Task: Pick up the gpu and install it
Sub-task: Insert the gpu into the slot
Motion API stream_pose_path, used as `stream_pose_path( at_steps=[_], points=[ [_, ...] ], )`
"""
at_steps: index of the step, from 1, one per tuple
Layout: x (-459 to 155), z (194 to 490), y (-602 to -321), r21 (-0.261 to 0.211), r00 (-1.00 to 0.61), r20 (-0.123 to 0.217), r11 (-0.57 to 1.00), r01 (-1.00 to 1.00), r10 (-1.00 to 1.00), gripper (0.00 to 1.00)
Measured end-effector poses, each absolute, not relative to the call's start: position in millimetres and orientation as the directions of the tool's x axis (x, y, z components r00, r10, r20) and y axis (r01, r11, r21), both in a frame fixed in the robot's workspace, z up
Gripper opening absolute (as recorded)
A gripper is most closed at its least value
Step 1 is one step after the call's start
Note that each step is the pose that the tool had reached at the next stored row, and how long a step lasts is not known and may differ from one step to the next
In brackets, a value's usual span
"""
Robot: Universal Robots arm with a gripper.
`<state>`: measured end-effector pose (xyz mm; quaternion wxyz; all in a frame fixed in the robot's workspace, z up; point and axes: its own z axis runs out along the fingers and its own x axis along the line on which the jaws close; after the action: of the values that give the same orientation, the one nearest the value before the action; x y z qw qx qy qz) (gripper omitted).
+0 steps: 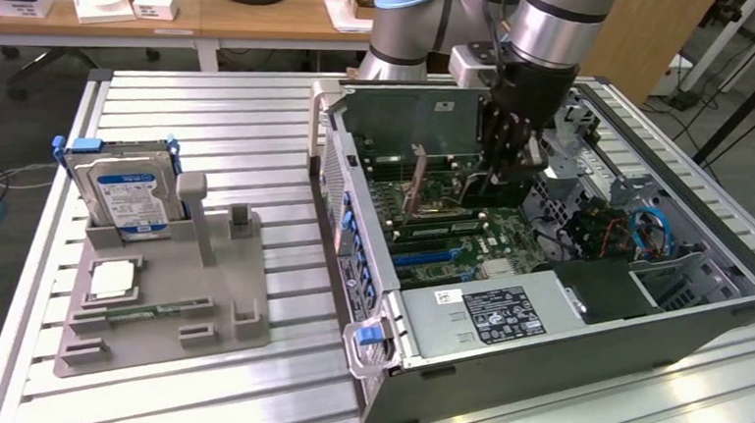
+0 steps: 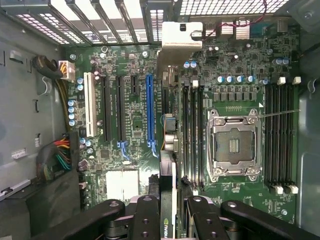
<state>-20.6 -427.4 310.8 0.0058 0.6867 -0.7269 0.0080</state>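
The gpu [image 2: 168, 165] shows edge-on in the wrist view, a thin green card with a logo near my fingers and its silver end bracket [image 2: 182, 36] at the case's rear slots. My gripper [image 2: 172, 212] is shut on it, with a black finger [image 2: 146, 217] on each side. The card hangs over the motherboard, just beside the long blue slot [image 2: 150, 110]. From the exterior view, my gripper [image 1: 506, 146] reaches down into the open computer case [image 1: 361, 270], and the gpu [image 1: 479, 188] is a dark green piece below it, close above the board.
A grey fixture [image 1: 162, 302] on the slatted table at the exterior view's left holds a silver hard drive [image 1: 123, 191] and a small memory stick [image 1: 148, 308]. Inside the case are the CPU socket [image 2: 235, 145], the memory slots [image 2: 192, 135], cables [image 2: 57, 155] and a power supply [image 1: 509, 313].
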Motion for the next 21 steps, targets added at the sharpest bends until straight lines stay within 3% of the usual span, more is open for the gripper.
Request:
stream_pose_path(
  at_steps=[21],
  points=[
    [-22.2,306.0,-427.4,-0.004,-0.055,0.019,0.055,-0.998,-0.998,0.26]
  ],
)
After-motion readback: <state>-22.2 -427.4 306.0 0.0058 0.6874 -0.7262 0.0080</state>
